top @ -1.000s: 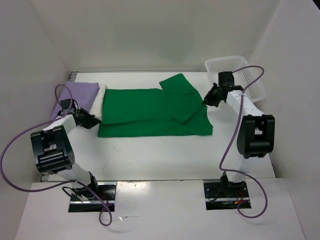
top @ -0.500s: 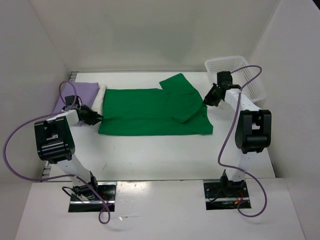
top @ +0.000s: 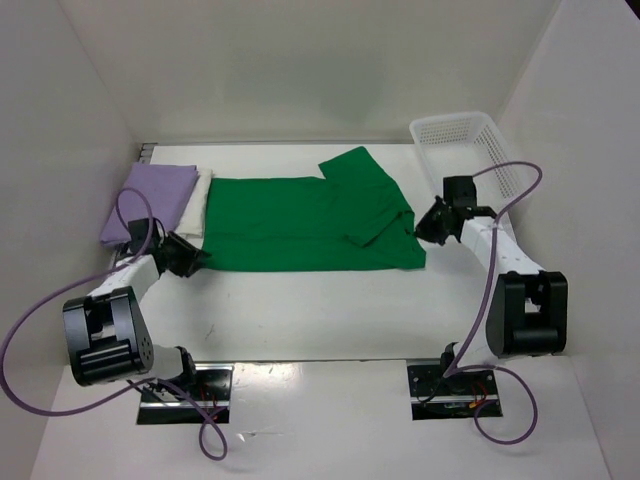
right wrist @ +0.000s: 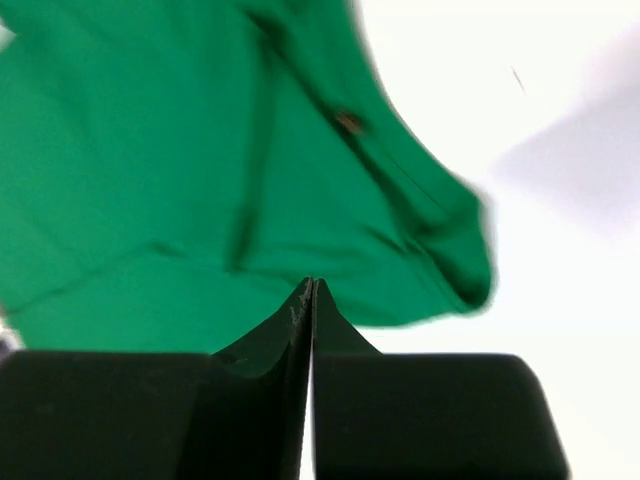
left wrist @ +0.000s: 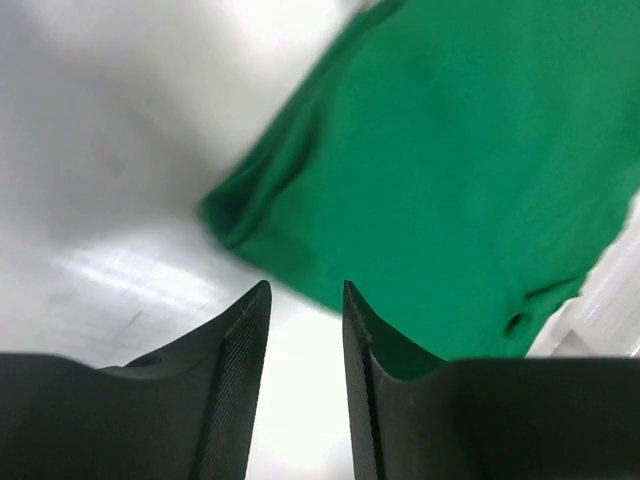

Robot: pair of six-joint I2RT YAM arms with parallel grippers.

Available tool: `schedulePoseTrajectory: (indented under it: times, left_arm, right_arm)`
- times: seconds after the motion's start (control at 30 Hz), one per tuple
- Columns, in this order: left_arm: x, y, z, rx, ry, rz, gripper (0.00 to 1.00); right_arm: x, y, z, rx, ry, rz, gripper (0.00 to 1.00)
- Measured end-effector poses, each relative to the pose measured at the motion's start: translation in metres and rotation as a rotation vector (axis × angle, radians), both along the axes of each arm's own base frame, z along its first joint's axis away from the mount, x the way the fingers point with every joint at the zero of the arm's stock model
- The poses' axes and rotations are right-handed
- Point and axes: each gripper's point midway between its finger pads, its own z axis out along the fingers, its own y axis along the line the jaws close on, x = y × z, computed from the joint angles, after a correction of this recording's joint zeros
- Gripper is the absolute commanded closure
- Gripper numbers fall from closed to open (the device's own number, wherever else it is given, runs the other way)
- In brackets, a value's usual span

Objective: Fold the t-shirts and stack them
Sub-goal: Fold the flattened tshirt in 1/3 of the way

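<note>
The bright green t-shirt [top: 300, 225] lies flat mid-table with its right sleeve folded in over the body. Folded lavender [top: 150, 195] and white [top: 203, 200] t-shirts lie side by side at the back left. My left gripper [top: 190, 256] sits low at the green shirt's near left corner. In the left wrist view it [left wrist: 305, 292] stands open with bare table between the fingers and the green shirt corner [left wrist: 440, 170] just beyond. My right gripper [top: 424, 226] is at the shirt's right edge. In the right wrist view it [right wrist: 310, 284] is shut, no cloth between the tips, over green cloth [right wrist: 200, 180].
A white lattice basket [top: 470, 140] stands at the back right corner. White walls close in the table on the left, back and right. Both arms' purple cables loop out beside them.
My left gripper has opened and slid nearer, to the green shirt's near left corner. My right arm has swung nearer along the shirt's right edge. The shirts lie as before.
</note>
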Motion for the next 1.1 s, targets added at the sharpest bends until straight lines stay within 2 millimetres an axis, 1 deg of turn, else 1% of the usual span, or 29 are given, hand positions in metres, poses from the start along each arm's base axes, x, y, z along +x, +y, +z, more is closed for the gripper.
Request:
schedulePoseTrajectory:
  times: [0.07,0.13,0.2,0.23,0.37,0.4,0.43,0.47,0.53,0.6,0.63,0.7,0.73,0.87,1.0,1.1]
  left_arm:
    - [-0.019,-0.008,-0.023,-0.037,0.080,-0.003,0.57]
    - [-0.028,-0.012,-0.034,-0.058,0.119,-0.005,0.57]
    - [-0.027,-0.013,-0.039,-0.067,0.128,-0.008,0.59]
    - [-0.026,-0.013,-0.041,-0.070,0.129,-0.008,0.59]
    - [-0.020,-0.017,-0.049,-0.113,0.138,-0.005,0.68]
    - [-0.017,-0.017,-0.049,-0.122,0.133,-0.004,0.76]
    - [-0.015,-0.018,-0.051,-0.130,0.131,0.000,0.80]
    - [-0.013,-0.018,-0.052,-0.139,0.132,0.001,0.84]
    - [-0.008,-0.019,-0.054,-0.153,0.129,0.000,0.92]
    - [-0.004,-0.019,-0.054,-0.158,0.123,0.000,0.96]
    - [-0.003,-0.018,-0.053,-0.158,0.120,0.000,0.99]
    - [-0.001,-0.018,-0.053,-0.161,0.118,0.003,1.00]
    - [-0.001,-0.018,-0.053,-0.161,0.118,0.004,1.00]
    - [-0.001,-0.018,-0.054,-0.160,0.118,0.003,1.00]
    - [-0.003,-0.017,-0.053,-0.141,0.119,-0.013,1.00]
    - [-0.009,-0.015,-0.052,-0.114,0.133,-0.020,1.00]
  right_arm:
    - [-0.018,-0.002,-0.021,-0.004,0.063,-0.018,0.67]
    - [-0.035,-0.006,-0.039,-0.020,0.124,-0.033,0.58]
    - [-0.046,-0.010,-0.050,-0.039,0.166,-0.051,0.55]
    - [-0.047,-0.011,-0.051,-0.045,0.173,-0.055,0.55]
    - [-0.048,-0.018,-0.057,-0.077,0.189,-0.079,0.55]
    - [-0.049,-0.020,-0.060,-0.085,0.197,-0.083,0.57]
    - [-0.049,-0.021,-0.064,-0.093,0.209,-0.089,0.59]
    - [-0.050,-0.022,-0.067,-0.099,0.220,-0.094,0.66]
    - [-0.051,-0.025,-0.074,-0.111,0.239,-0.102,0.72]
    - [-0.052,-0.027,-0.082,-0.120,0.263,-0.109,0.83]
    - [-0.053,-0.028,-0.086,-0.123,0.274,-0.114,0.90]
    - [-0.053,-0.030,-0.091,-0.126,0.288,-0.123,0.98]
    - [-0.052,-0.030,-0.092,-0.124,0.287,-0.126,1.00]
    - [-0.048,-0.034,-0.091,-0.121,0.275,-0.143,1.00]
    - [-0.047,-0.046,-0.091,-0.131,0.275,-0.184,1.00]
    - [-0.049,-0.054,-0.091,-0.147,0.280,-0.214,1.00]
